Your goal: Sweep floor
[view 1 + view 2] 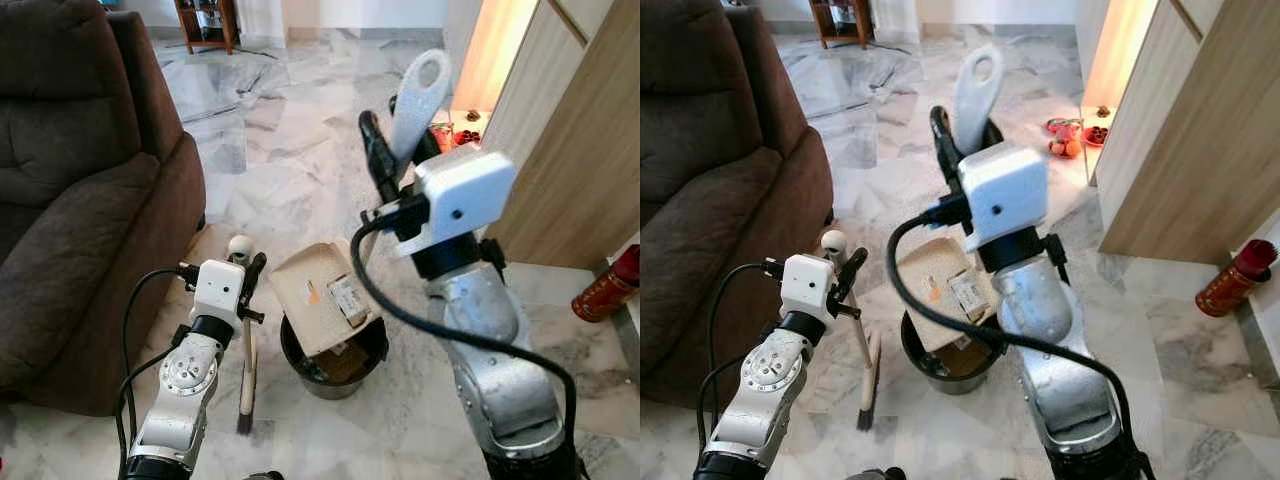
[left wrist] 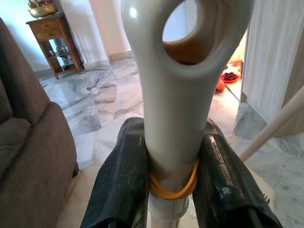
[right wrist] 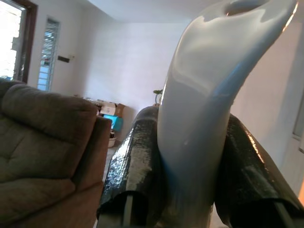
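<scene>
My left gripper is shut on the top of a long-handled broom, which hangs down with its bristles near the marble floor. In the left wrist view, its black fingers clamp the grey, looped handle above a yellow rubber band. My right gripper is raised and shut on the pale, looped handle of a long dustpan. The cream dustpan is tilted over a black bin, with scraps of paper lying in it.
A brown sofa fills the left side, close to my left arm. A wooden panel wall runs along the right, with a red bottle at its foot. Fruit plates sit on the floor further back. A wooden side table stands at the far end.
</scene>
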### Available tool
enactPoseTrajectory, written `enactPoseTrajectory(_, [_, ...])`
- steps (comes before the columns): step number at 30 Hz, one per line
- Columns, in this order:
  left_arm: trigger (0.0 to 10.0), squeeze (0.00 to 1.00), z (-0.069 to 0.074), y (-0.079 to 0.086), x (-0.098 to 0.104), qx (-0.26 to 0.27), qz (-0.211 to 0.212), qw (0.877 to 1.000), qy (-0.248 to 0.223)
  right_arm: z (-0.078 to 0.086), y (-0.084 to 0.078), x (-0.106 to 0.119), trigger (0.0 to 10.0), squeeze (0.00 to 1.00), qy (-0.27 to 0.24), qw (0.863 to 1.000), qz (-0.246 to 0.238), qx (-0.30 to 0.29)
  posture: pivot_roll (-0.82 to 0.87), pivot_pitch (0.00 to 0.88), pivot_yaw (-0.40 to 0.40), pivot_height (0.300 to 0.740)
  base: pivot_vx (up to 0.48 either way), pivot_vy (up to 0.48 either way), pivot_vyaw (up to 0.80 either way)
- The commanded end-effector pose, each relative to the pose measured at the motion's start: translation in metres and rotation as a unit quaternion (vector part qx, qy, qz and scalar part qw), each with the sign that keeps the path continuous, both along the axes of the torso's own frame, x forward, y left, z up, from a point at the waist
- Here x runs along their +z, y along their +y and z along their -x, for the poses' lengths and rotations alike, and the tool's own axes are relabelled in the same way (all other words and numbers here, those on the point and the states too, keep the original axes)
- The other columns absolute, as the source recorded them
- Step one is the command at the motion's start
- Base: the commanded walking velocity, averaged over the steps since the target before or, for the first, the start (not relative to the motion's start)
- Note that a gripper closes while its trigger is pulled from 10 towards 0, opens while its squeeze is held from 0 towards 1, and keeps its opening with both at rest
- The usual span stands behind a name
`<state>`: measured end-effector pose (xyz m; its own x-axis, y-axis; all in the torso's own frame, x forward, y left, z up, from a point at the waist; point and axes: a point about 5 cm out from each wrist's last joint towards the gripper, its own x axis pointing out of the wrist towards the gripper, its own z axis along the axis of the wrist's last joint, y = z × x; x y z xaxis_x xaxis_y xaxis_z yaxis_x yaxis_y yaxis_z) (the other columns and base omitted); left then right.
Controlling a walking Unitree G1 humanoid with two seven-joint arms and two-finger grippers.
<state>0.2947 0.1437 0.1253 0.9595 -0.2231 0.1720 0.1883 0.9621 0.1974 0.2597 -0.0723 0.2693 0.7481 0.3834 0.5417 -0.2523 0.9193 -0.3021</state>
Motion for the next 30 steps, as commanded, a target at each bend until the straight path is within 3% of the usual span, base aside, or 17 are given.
enactPoseTrajectory(1, [10.0,0.00,0.002,-0.001,0.009,-0.008,-0.003,1.000,-0.027,0.016,0.007,0.015,10.0,0.00,-0.073,0.997,0.014,0.020,0.05,0.149,0.038,0.740,0.000,0.000,0.00])
enactPoseTrajectory(5, [10.0,0.00,0.002,-0.001,0.009,-0.009,-0.002,1.000,-0.027,0.022,0.016,0.008,10.0,0.00,-0.094,0.993,0.066,0.029,0.05,0.147,0.038,0.740,0.000,0.000,0.00])
enactPoseTrajectory(21, [10.0,0.00,0.001,-0.003,0.009,-0.014,-0.003,1.000,-0.028,0.034,0.029,0.002,10.0,0.00,-0.143,0.981,0.123,0.044,0.05,0.135,0.039,0.740,0.000,0.000,0.00])
enactPoseTrajectory(30, [10.0,0.00,0.001,-0.003,0.009,-0.013,-0.003,1.000,-0.028,0.034,0.030,0.001,10.0,0.00,-0.144,0.981,0.125,0.045,0.05,0.133,0.038,0.740,0.000,0.000,0.00])
